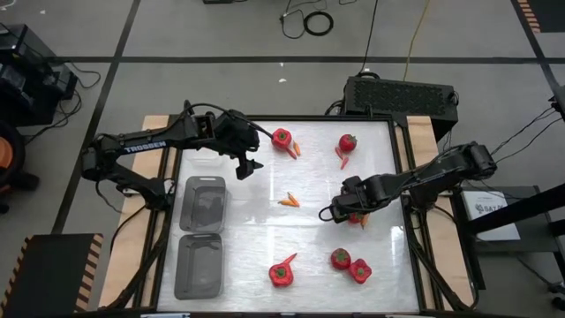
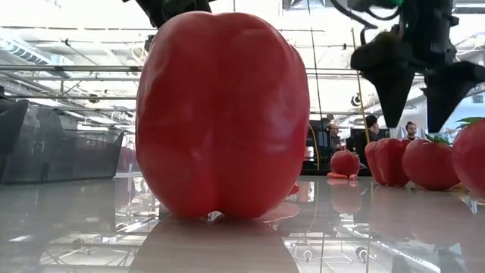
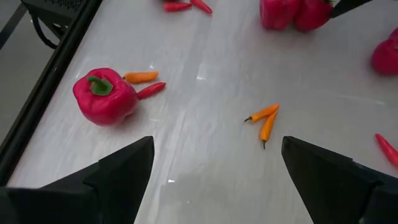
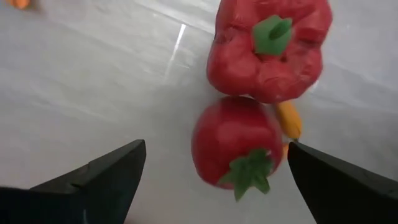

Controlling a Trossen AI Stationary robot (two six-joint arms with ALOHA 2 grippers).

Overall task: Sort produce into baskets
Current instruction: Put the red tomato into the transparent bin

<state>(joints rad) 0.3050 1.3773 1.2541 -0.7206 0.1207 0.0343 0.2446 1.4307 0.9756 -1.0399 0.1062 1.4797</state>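
Note:
Red peppers and tomatoes lie scattered on the white table. My left gripper (image 1: pixel 248 166) (image 3: pixel 217 140) is open and empty above the far left of the table, near a red pepper (image 1: pixel 282 137) (image 3: pixel 104 96) with an orange chili (image 3: pixel 141 77) and a red chili (image 3: pixel 151 90) beside it. Two orange chilies (image 1: pixel 288 201) (image 3: pixel 266 118) lie mid-table. My right gripper (image 1: pixel 329 213) (image 4: pixel 216 146) is open above a tomato (image 4: pixel 239 149) that lies against a red pepper (image 4: pixel 267 50) and an orange chili (image 4: pixel 289 118). Two grey trays (image 1: pixel 203 203) (image 1: pixel 199 265) stand at the left.
Another red fruit (image 1: pixel 347 143) with two red chilies (image 1: pixel 342 162) lies far right. A red pepper (image 1: pixel 281 274) (image 2: pixel 223 114) and two more red fruits (image 1: pixel 341 259) (image 1: pixel 360 271) lie near the front edge. People show in the room behind (image 2: pixel 371 125).

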